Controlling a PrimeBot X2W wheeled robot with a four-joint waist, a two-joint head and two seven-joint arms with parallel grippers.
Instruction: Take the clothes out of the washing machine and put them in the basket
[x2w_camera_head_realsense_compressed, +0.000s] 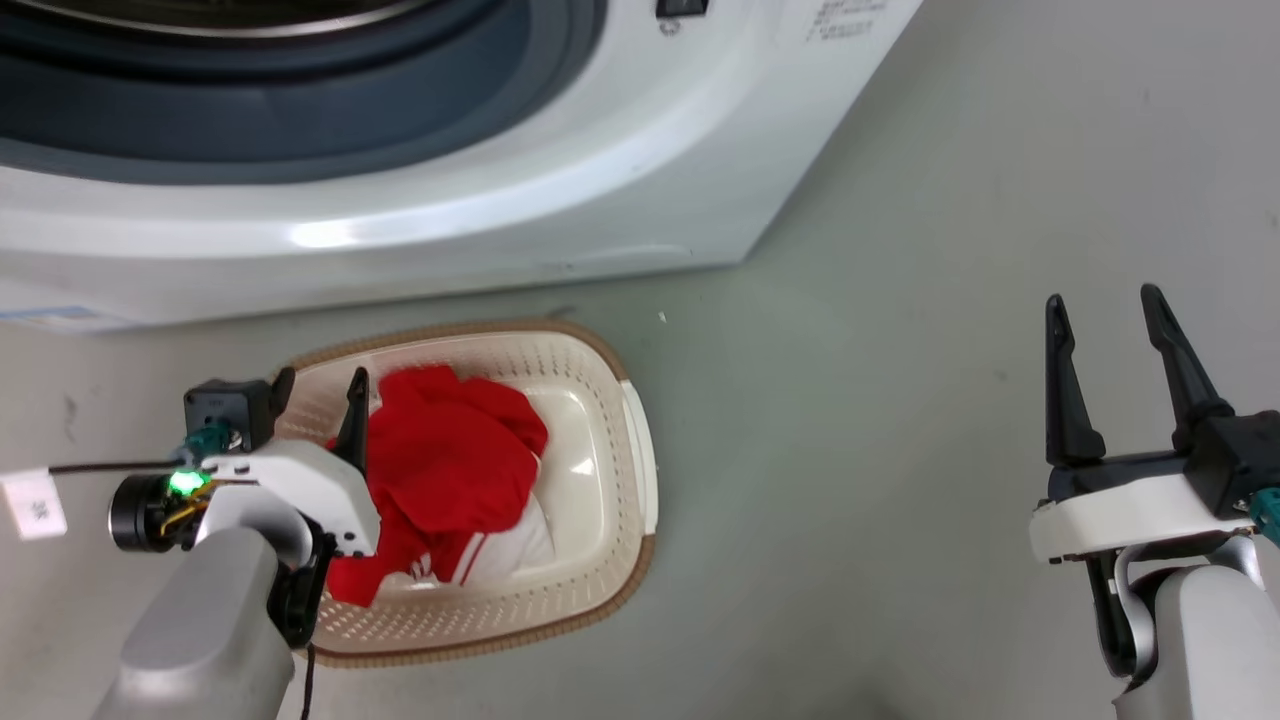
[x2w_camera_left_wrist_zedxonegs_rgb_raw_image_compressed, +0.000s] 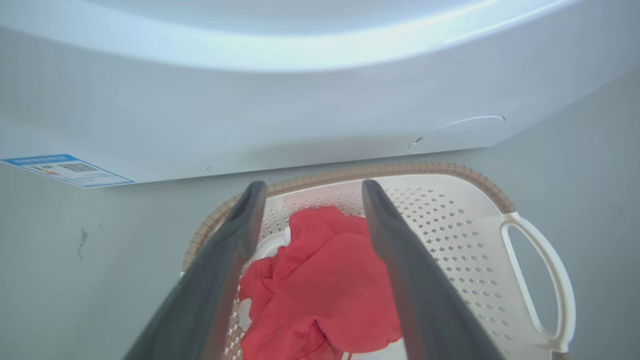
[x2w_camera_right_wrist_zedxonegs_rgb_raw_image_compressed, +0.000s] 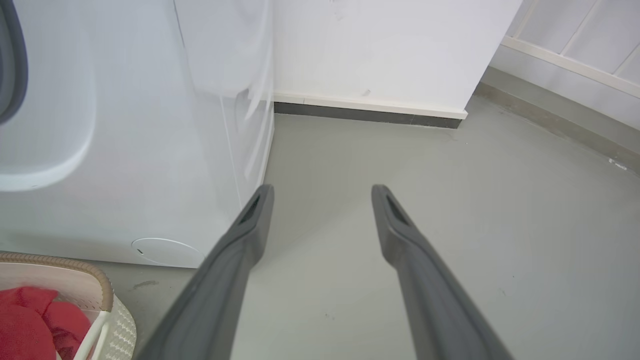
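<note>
Start at the left gripper (x2w_camera_left_wrist_zedxonegs_rgb_raw_image_compressed: 314, 187): long dark fingers (x2w_camera_left_wrist_zedxonegs_rgb_raw_image_compressed: 220, 270) spread apart, clamped on nothing, hanging well above, not touching, the soft bright red clothes (x2w_camera_head_realsense_compressed: 450, 460) with white striped panels. Heaped toward the left side of the cream perforated plastic basket (x2w_camera_head_realsense_compressed: 500, 327) with the brown woven-look rim, leaving the right part of its bottom bare. Judged as the tail of a drop, garments lying inside. To finish well: keep those fingers wide, stay up above the folds, watch for fabric caught on a tip, and clear the rim before swinging toward the large white front-loading washing machine (x2w_camera_head_realsense_compressed: 400, 230) just behind the basket on the grey floor (x2w_camera_head_realsense_compressed: 900, 450). Over at the right gripper (x2w_camera_head_realsense_compressed: 1102, 300), fingers likewise apart and empty, above bare floor well to the right of the basket; leave it there, out of the way. Hard to settle: anything remaining in the drum, cut off by the head view's top edge bar a band of grey gasket and a sliver of steel. Also hidden: the basket's near-left corner and part of the red heap, behind the left forearm. No clean line between one garment and another in the crumple. Printing on the machine's stickers too small to read.
</note>
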